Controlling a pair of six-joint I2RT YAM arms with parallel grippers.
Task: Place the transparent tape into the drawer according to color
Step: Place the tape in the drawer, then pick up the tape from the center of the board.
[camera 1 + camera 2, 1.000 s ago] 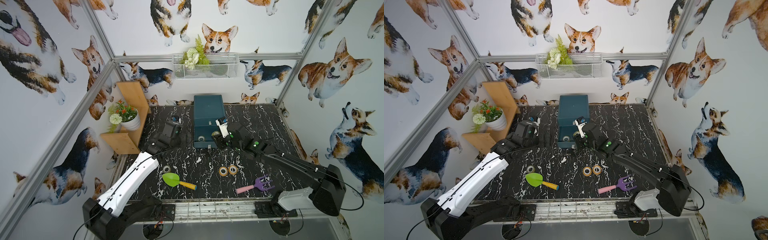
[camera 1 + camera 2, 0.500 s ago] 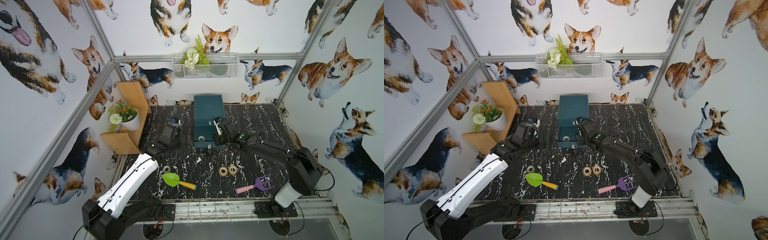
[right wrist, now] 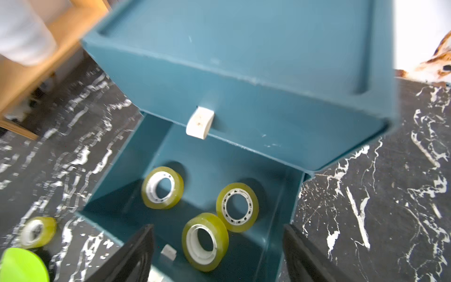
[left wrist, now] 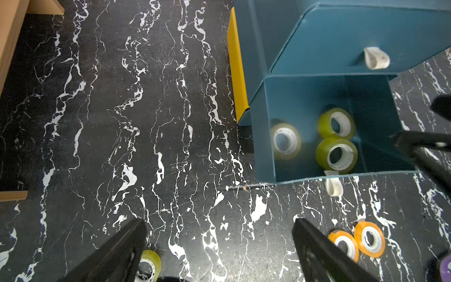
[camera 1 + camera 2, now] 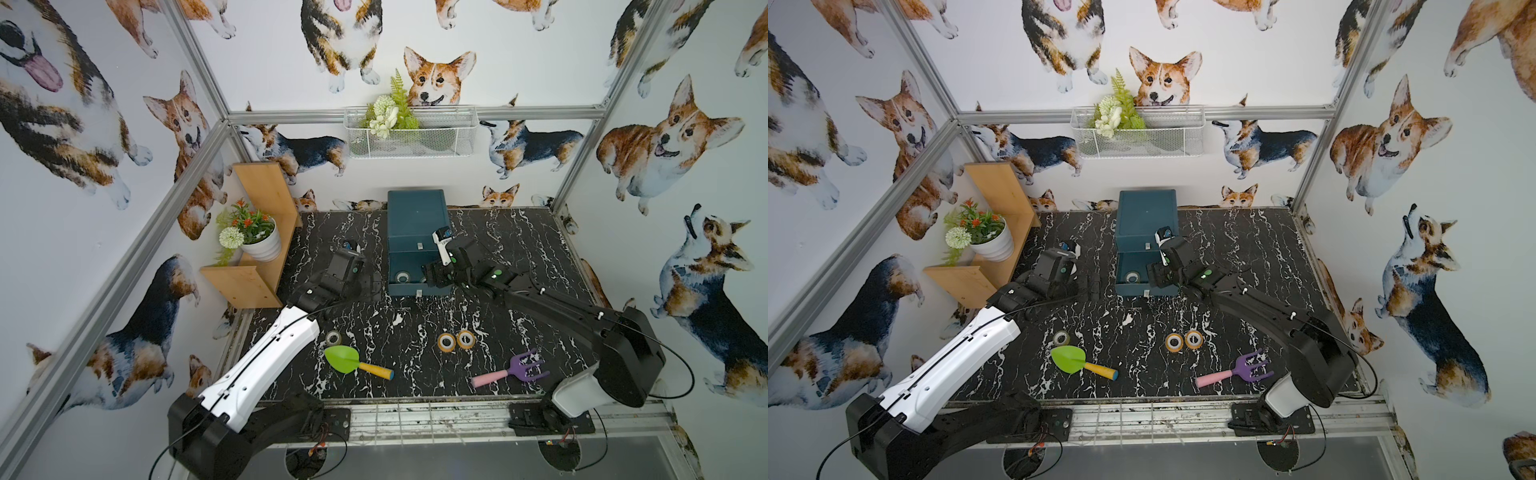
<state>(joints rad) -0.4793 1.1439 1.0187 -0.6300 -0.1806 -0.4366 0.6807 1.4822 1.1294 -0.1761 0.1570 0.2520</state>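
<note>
The teal drawer (image 5: 417, 289) (image 5: 1133, 289) has its lower tray pulled out. Three yellow-green transparent tape rolls (image 3: 179, 190) (image 3: 253, 210) (image 3: 219, 244) sit inside it. My right gripper (image 3: 217, 228) (image 5: 432, 276) hangs open over the tray's right side, holding nothing. One roll stands on edge just beyond its jaws. My left gripper (image 4: 219, 221) (image 5: 372, 286) is open and empty over bare table, left of the drawer. A yellow-green roll (image 5: 332, 337) (image 4: 155, 261) and two orange rolls (image 5: 446, 341) (image 5: 466, 339) lie on the table.
A green shovel (image 5: 343, 359) lies beside the loose yellow-green roll. A purple fork (image 5: 525, 368) lies front right. A wooden shelf (image 5: 249, 282) with a plant pot (image 5: 259, 249) stands at the left. The upper drawer (image 3: 244, 97) is shut.
My right gripper has opened wide over the drawer tray. The right arm's elbow has swung back to the right. The left arm has hardly moved.
</note>
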